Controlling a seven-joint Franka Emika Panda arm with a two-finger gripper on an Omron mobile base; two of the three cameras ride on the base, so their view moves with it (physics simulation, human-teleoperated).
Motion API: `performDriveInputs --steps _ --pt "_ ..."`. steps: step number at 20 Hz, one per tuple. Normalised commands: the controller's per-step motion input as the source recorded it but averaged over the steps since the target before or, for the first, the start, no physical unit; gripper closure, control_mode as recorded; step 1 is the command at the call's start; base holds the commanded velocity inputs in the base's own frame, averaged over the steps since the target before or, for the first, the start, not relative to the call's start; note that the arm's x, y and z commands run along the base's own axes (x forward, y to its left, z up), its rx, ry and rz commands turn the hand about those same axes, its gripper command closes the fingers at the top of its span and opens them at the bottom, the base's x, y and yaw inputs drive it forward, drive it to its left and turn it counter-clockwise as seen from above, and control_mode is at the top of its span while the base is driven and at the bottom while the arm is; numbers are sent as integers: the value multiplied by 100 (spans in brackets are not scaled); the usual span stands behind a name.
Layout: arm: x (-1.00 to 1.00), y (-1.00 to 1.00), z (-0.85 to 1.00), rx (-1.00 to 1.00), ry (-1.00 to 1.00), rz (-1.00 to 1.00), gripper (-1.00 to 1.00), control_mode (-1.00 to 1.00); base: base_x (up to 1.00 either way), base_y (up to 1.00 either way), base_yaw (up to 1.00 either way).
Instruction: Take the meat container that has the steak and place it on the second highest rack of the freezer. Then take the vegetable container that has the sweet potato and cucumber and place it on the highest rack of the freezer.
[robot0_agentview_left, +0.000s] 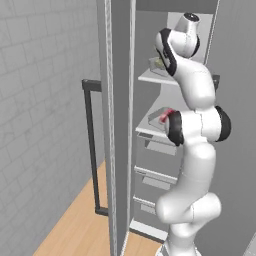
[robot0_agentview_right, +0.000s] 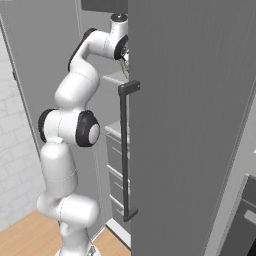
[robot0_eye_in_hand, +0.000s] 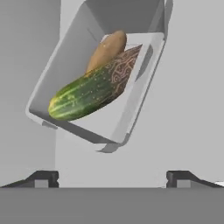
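White tiled wall and wood floor flank the open grey freezer (robot0_agentview_left: 150, 150), its doors (robot0_agentview_left: 117, 125) swung wide. On the top rack (robot0_agentview_left: 152, 77) sits the vegetable container (robot0_eye_in_hand: 124, 118), holding the cucumber (robot0_eye_in_hand: 87, 92) and the sweet potato (robot0_eye_in_hand: 107, 50). The gripper (robot0_eye_in_hand: 111, 177) hangs just off it, its 2 fingers spread wide, holding nothing. The steak (robot0_agentview_left: 166, 115) lies on the rack below.

The open freezer (robot0_agentview_left: 165, 60) is narrow: one door (robot0_agentview_left: 120, 125) flanks the left, another the right. The vegetable container (robot0_eye_in_hand: 94, 83) takes up the top shelf (robot0_agentview_left: 155, 77) ahead of the spread gripper (robot0_eye_in_hand: 111, 177).
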Motion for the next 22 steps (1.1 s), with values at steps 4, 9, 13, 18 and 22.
performDriveInputs --steps 4,9,13,18,22 --pt "-87 41 -28 -10 -18 3 -100 -100 0 0 0" --pt "-95 40 -3 -6 -11 0 -100 -100 0 0 0" --pt "-100 30 0 -2 -4 0 -100 -100 0 0 0" --pt "-100 2 18 0 0 0 -100 -100 0 0 0" --pt "-100 0 41 0 0 0 -100 -100 0 0 0"
